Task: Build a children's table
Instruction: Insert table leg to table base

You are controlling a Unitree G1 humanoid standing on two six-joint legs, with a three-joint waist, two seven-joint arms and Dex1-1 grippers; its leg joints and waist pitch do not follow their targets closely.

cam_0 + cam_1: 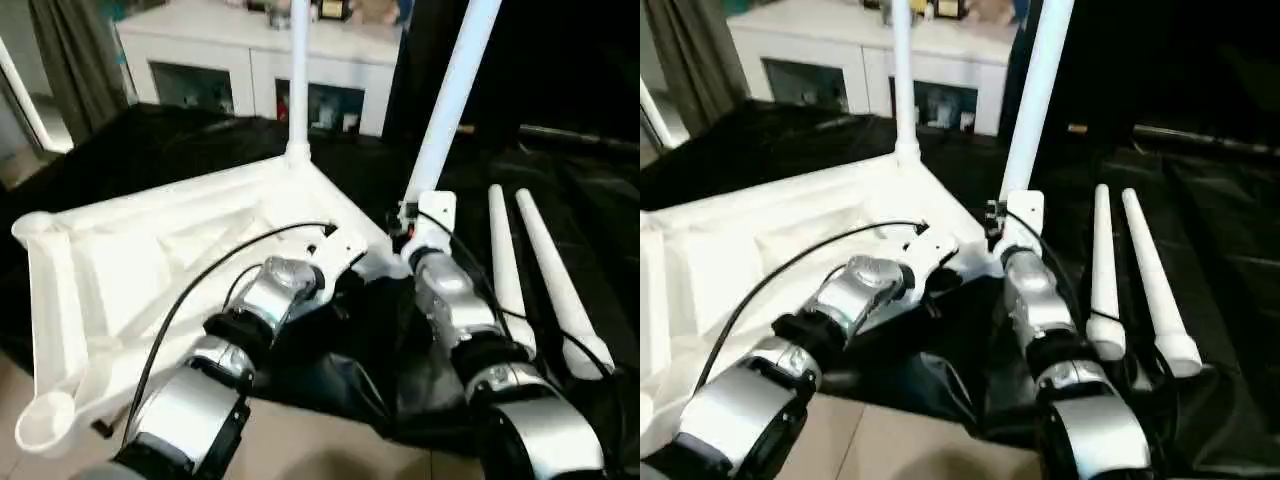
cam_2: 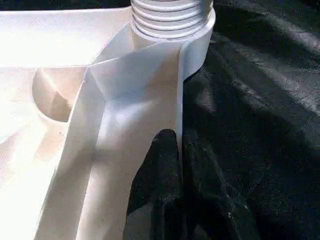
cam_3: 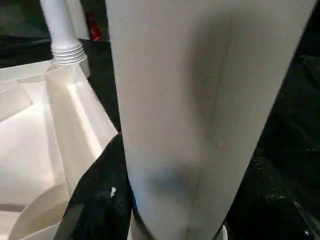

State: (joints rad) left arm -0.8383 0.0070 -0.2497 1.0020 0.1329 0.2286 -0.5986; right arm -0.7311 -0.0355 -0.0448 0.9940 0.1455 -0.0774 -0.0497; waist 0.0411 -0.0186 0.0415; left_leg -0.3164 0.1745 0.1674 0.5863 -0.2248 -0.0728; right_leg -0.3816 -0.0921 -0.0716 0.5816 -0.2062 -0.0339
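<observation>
On black cloth, upturned ribbed table top, one leg upright in its far corner socket. Right gripper clamped round a second leg, leaning toward one o'clock. Left gripper pinching top's edge. Two spare legs at three o'clock.

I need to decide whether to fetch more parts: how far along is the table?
One leg already stands screwed into the upturned top's far corner socket. The right tool holds a second leg upright in the next corner's socket. Two legs lie on the black cloth, waiting.
</observation>
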